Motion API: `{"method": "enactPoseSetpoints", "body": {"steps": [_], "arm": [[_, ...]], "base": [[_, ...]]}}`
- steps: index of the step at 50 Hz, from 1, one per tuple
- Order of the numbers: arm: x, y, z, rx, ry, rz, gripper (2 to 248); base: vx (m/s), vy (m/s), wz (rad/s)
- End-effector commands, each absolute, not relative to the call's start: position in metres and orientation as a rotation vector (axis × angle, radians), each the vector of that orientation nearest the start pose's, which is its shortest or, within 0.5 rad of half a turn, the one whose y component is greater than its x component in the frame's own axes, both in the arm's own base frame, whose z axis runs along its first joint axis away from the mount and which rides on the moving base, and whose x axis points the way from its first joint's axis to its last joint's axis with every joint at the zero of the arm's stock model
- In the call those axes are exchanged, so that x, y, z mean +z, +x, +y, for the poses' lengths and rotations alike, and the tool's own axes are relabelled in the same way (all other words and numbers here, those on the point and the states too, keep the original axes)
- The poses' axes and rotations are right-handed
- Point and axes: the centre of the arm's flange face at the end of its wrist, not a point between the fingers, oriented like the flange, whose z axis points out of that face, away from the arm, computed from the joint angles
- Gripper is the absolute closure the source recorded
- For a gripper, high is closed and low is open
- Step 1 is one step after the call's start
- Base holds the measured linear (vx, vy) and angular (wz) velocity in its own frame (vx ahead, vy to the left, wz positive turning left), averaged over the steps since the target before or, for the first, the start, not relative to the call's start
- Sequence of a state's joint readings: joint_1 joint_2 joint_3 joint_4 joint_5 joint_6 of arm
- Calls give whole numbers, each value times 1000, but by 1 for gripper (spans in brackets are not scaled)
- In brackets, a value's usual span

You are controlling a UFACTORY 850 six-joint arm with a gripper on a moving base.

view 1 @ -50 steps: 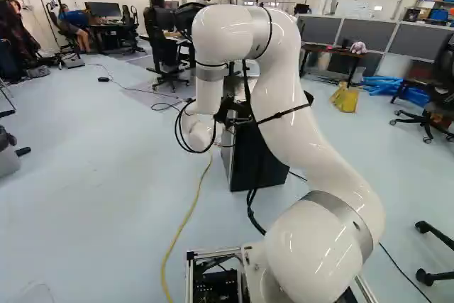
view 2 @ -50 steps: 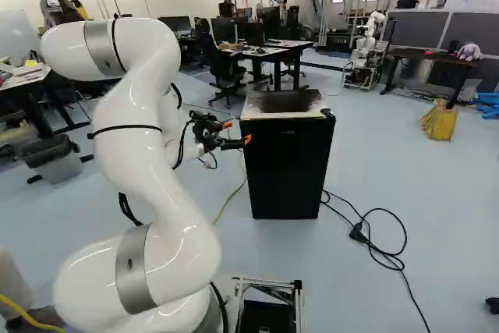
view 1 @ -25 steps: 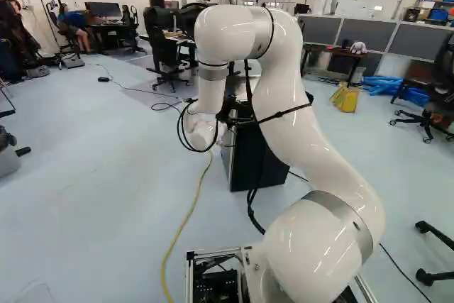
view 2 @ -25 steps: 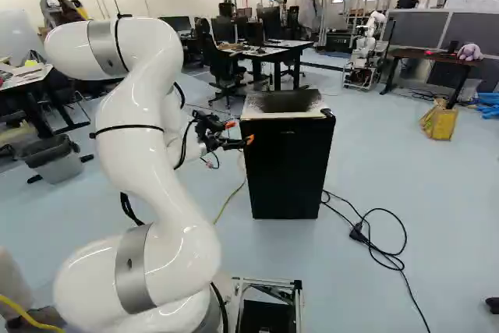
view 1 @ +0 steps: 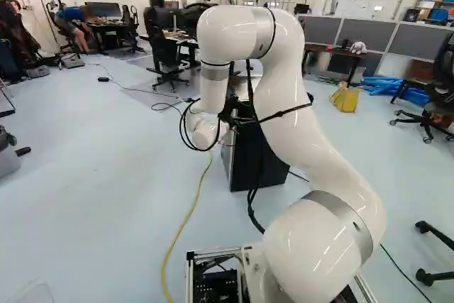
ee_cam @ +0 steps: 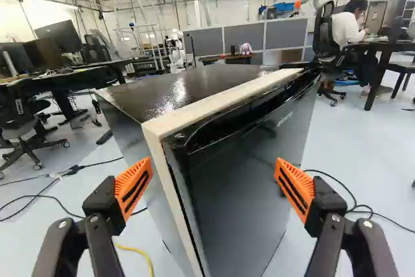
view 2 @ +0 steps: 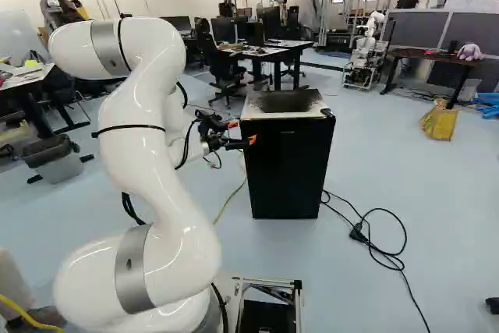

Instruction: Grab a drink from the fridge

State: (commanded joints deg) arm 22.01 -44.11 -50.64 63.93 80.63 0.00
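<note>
In the right base view my gripper [view 2: 243, 132] is at the upper left corner of the small black fridge [view 2: 287, 165], its orange tips close to the fridge's side and front. The wrist view shows the gripper [ee_cam: 214, 186] open wide. Beyond and between its fingers lies the near corner of the fridge [ee_cam: 178, 215], where the black door [ee_cam: 253, 180] meets the pale front edge of the body. The door appears closed. Neither finger visibly grips anything. No drink is in sight. The arm hides part of the fridge [view 1: 245, 154] in the left base view.
A black cable [view 2: 374, 247] lies coiled on the floor right of the fridge; a yellow cable [view 1: 186, 221] runs left of the arm. Desks and chairs [view 2: 222, 60] stand behind, with a yellow bag [view 2: 440, 121] and another robot [view 2: 365, 52] farther back.
The arm's upper part and gripper have shifted slightly to the right, toward the fridge corner. Base and fridge have stayed where they were, and the door looks unchanged.
</note>
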Motion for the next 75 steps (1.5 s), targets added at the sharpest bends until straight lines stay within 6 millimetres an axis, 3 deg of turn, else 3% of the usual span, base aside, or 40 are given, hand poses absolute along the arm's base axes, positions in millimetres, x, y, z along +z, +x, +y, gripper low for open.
{"method": "enactPoseSetpoints", "body": {"steps": [48, 75], "arm": [[228, 503, 101, -2304, -2483, 1120, 3], [230, 487, 107, -2290, -2511, 1075, 3]], "base": [[0, 0, 0], [0, 0, 0]]}}
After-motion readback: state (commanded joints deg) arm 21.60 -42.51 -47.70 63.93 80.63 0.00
